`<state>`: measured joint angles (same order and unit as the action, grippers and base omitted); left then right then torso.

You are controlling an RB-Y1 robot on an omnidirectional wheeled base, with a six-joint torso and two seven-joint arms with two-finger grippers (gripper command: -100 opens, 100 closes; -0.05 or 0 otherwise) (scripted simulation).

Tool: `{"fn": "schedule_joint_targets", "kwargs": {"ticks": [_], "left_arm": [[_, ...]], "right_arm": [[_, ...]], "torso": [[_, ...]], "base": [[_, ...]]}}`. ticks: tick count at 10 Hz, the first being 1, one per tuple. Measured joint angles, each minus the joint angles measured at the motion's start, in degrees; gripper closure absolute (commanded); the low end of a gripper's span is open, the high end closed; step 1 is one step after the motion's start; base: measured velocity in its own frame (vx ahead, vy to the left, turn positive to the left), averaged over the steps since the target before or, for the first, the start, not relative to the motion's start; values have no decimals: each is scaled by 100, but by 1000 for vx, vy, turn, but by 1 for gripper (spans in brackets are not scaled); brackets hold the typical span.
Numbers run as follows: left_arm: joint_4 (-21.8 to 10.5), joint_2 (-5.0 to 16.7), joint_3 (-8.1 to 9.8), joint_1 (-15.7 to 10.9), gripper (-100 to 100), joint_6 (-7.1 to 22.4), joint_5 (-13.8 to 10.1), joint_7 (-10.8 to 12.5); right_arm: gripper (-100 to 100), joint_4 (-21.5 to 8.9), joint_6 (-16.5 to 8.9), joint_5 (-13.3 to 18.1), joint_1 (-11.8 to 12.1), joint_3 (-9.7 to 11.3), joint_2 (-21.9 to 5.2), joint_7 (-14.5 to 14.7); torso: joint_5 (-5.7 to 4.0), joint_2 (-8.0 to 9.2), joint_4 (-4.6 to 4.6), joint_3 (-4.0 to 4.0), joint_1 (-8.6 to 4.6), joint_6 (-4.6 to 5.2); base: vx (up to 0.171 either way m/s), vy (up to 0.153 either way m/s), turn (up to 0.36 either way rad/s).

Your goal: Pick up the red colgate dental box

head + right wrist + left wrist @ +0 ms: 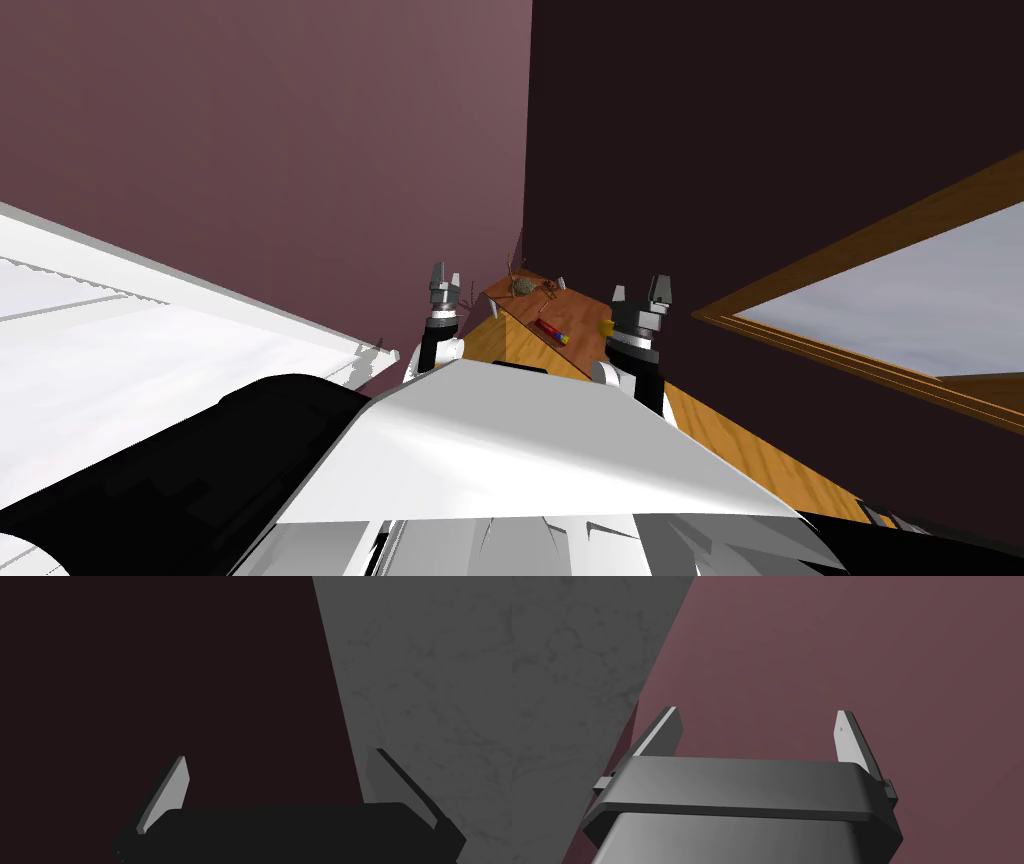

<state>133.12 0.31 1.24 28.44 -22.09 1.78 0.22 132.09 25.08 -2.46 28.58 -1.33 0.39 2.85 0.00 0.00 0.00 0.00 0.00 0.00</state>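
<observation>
In the head view a small red box (549,329) with blue and yellow at one end lies on a brown wooden tabletop (575,305) in the corner of the room. My left gripper (444,277) is raised to the left of the table, open, with nothing between its fingers. My right gripper (641,289) hangs just right of the box, also open and empty. In the left wrist view the left gripper (755,724) stands open. The right gripper (280,762) stands open in its own wrist view too.
A grey-brown lump (523,287) and a thin dark twig-like thing (549,290) sit at the table's far end; a yellow item (605,327) lies by the right gripper. A white-framed window is on the left, a wood-framed pane (890,300) on the right.
</observation>
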Motion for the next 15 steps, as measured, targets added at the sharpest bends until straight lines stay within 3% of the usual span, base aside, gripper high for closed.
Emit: {"fn": "schedule_joint_targets", "kwargs": {"ticks": [5, 7, 9, 11, 13, 15], "left_arm": [[0, 0, 0, 0, 0, 0, 0, 0], [0, 0, 0, 0, 0, 0, 0, 0], [0, 0, 0, -1, 0, 0, 0, 0], [0, 0, -1, -1, 0, 0, 0, 0], [0, 0, 0, 0, 0, 0, 0, 0], [0, 0, 0, 0, 0, 0, 0, 0]], "right_arm": [[-100, -273, -126, -44, -6, 264, -645, 180], [-100, -568, -131, -94, -7, 432, -981, 286], [-100, -812, -221, -97, 3, 739, -1246, 499], [-100, -932, -481, -207, 23, 917, -1668, 622], [-100, -1193, -526, -198, -8, 1154, -1804, 789], [-100, -1477, -635, -273, 41, 1436, -2184, 985]], "torso": [[0, 5, 1, 3, 1, -1], [1, 9, 2, 5, 5, -1], [1, 15, 3, 8, 7, -1], [4, 19, 4, 11, 16, 0], [2, 10, 2, 6, 8, -1], [3, 11, 2, 6, 16, 0]], "base": [[-12, 5, 57], [-32, 19, 86], [-47, 31, 99], [-38, 38, 65], [-25, 29, 114], [-22, 44, 86]]}}
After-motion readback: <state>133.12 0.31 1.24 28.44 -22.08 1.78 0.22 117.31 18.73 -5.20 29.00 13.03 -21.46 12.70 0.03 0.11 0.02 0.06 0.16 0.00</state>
